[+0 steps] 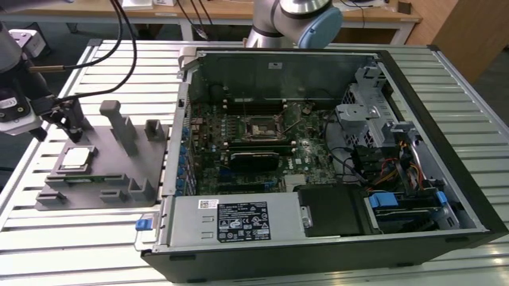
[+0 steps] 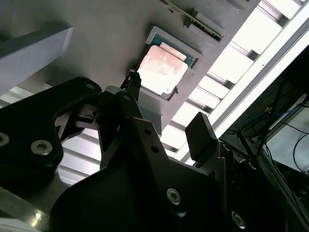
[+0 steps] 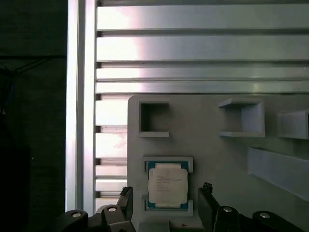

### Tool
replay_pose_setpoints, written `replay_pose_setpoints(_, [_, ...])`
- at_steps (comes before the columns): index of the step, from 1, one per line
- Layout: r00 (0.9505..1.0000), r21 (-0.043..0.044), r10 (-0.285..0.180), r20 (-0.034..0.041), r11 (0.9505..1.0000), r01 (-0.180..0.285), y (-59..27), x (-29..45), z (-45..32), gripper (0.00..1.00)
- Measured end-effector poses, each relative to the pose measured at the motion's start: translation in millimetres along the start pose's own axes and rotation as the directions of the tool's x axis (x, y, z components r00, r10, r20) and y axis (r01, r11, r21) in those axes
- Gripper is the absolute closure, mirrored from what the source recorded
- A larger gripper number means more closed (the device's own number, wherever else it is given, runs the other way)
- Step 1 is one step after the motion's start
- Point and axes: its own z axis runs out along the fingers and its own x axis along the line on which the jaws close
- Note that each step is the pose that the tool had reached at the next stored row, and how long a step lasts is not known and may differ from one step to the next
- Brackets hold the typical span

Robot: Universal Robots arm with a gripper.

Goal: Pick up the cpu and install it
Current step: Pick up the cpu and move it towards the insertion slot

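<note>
cpu [image 3: 167,185] | flat in grey tray [image 3: 217,164] pocket | gripper [image 3: 166,195] part open w/ fingers above cpu, no grip

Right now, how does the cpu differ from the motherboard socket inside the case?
The cpu is silvery-white and solid; the socket is a black frame. The cpu lies in the grey tray outside the case, by the open gripper; the socket sits on the motherboard. Both are square and flat.
</note>
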Motion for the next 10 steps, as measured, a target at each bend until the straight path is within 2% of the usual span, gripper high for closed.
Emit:
replay_pose_setpoints(2, [1.0000,0.0018,-0.002,0.0030,1.0000,0.002,0.0,0.0,2.0,0.35])
replay_pose_setpoints(5, [1.0000,0.0064,-0.006,0.0028,1.0000,0.006,-0.3,-0.1,6.5,0.35])
replay_pose_setpoints(10, [0.9999,0.0075,-0.015,0.0023,0.9999,0.015,-0.6,-0.1,12.3,0.35])
